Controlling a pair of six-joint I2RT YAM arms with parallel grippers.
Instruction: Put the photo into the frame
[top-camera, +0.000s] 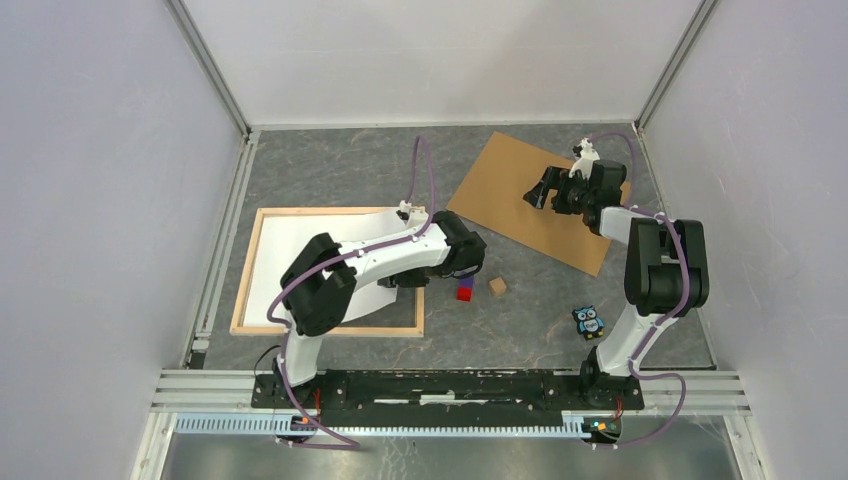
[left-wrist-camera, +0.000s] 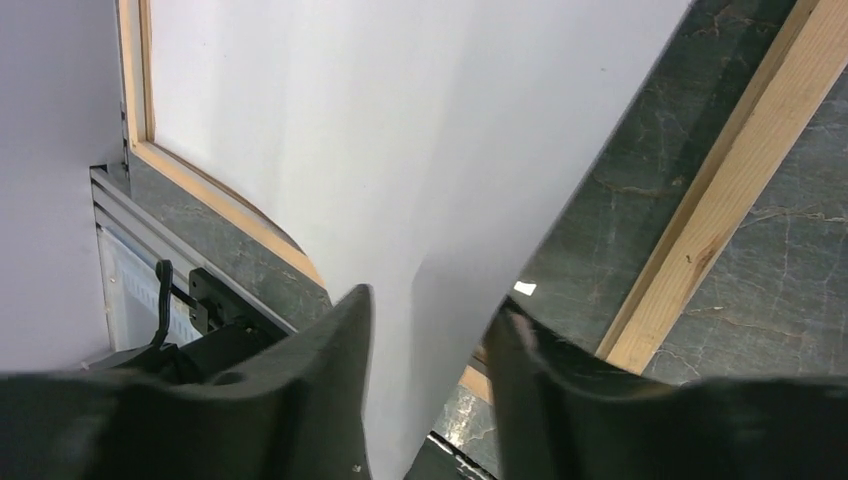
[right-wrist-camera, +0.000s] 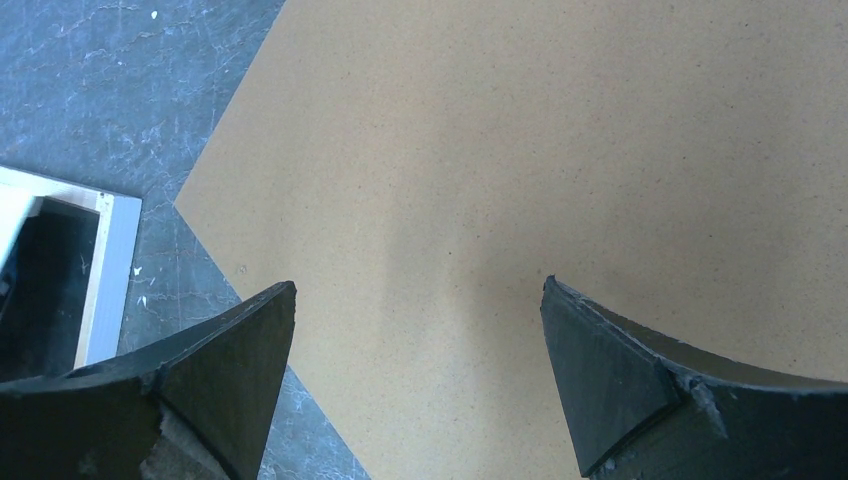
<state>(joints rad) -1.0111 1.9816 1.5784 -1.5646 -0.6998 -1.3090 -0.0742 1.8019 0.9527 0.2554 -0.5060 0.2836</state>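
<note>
Left wrist: left gripper (left-wrist-camera: 432, 312) jaws part-open, photo (left-wrist-camera: 400, 150) edge between fingers; right gripper (right-wrist-camera: 420, 290) wide open over backing board (right-wrist-camera: 560, 150).

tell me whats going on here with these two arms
The left hand stands over the photo, which lies white side up and a bit askew inside the frame; its fingers are apart with the sheet's edge between them. The right hand hovers open above the brown backing board.
</note>
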